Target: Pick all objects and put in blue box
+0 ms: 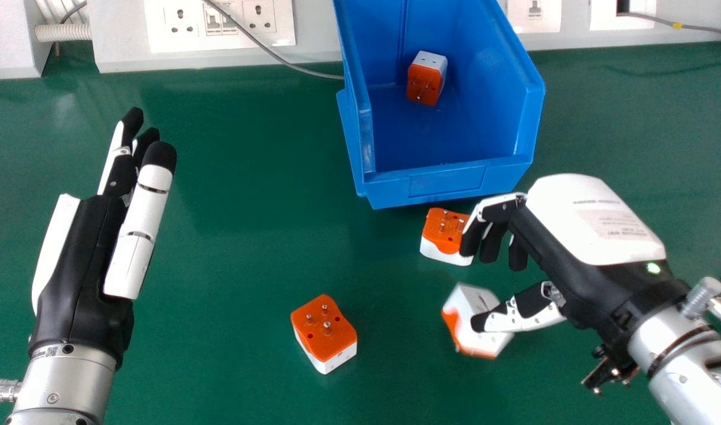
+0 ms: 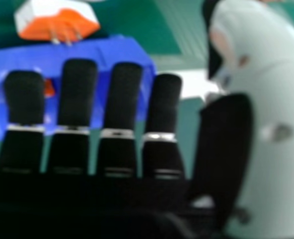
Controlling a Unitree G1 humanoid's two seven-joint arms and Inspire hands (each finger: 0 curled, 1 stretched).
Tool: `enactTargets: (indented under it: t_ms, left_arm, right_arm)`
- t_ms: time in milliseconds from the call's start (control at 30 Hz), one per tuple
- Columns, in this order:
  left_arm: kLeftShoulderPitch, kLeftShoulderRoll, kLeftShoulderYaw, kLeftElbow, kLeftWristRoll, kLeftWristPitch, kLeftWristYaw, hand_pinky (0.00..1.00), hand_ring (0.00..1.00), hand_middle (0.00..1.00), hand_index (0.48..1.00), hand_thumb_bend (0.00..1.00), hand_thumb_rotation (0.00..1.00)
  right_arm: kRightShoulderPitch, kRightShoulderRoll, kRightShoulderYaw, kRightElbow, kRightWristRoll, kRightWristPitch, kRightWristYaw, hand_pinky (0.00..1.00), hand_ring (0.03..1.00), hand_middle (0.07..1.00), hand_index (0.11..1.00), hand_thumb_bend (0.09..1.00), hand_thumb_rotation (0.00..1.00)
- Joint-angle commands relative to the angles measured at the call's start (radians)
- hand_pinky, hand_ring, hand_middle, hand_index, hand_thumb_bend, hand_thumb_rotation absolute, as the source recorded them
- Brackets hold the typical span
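In the head view my left hand point(image 1: 82, 254) stays at the left, fingers straight. My right hand point(image 1: 573, 248) is right of centre with relaxed fingers and nothing gripped; in the right hand view the hand point(image 2: 119, 99) has its fingers extended. Its fingertips overlap the edge of an orange-and-white adapter point(image 1: 444, 231), and its thumb tip overlaps a tilted white-and-orange adapter point(image 1: 469, 319); contact is unclear. Another adapter point(image 1: 325, 330) lies pins up at lower centre. Inside the blue box point(image 1: 449, 182) is one adapter point(image 1: 426, 79). The right hand view shows an adapter point(image 2: 57, 24) beside the blue box point(image 2: 132, 52).
A white trunking with sockets point(image 1: 221, 23) runs along the back of the green table point(image 1: 230, 236). A grey cable point(image 1: 266, 50) hangs from it toward the box's left side. Bare table surface lies between the left hand and the adapters.
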Motion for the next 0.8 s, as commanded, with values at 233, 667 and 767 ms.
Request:
enactTargets:
  t_ms: [233, 667, 767]
  left_arm:
    - [0.003, 0.005, 0.005, -0.01, -0.003, -0.025, 0.003, 0.94, 0.98, 0.98, 1.0, 0.49, 1.0]
    - [0.003, 0.006, 0.005, -0.012, -0.001, -0.028, 0.003, 0.94, 0.98, 0.98, 1.0, 0.49, 1.0]
    - [0.003, 0.006, 0.005, -0.017, -0.003, -0.025, 0.002, 0.94, 0.98, 0.98, 1.0, 0.49, 1.0]
  right_arm:
    - [-0.052, 0.04, -0.033, -0.041, -0.022, -0.001, -0.033, 0.31, 0.423, 0.53, 0.519, 0.491, 0.0]
    - [-0.037, 0.036, -0.03, -0.014, -0.029, -0.007, -0.036, 0.31, 0.424, 0.534, 0.516, 0.491, 0.0]
    - [-0.031, 0.037, -0.024, -0.008, -0.027, -0.007, -0.031, 0.31, 0.424, 0.534, 0.516, 0.491, 0.0]
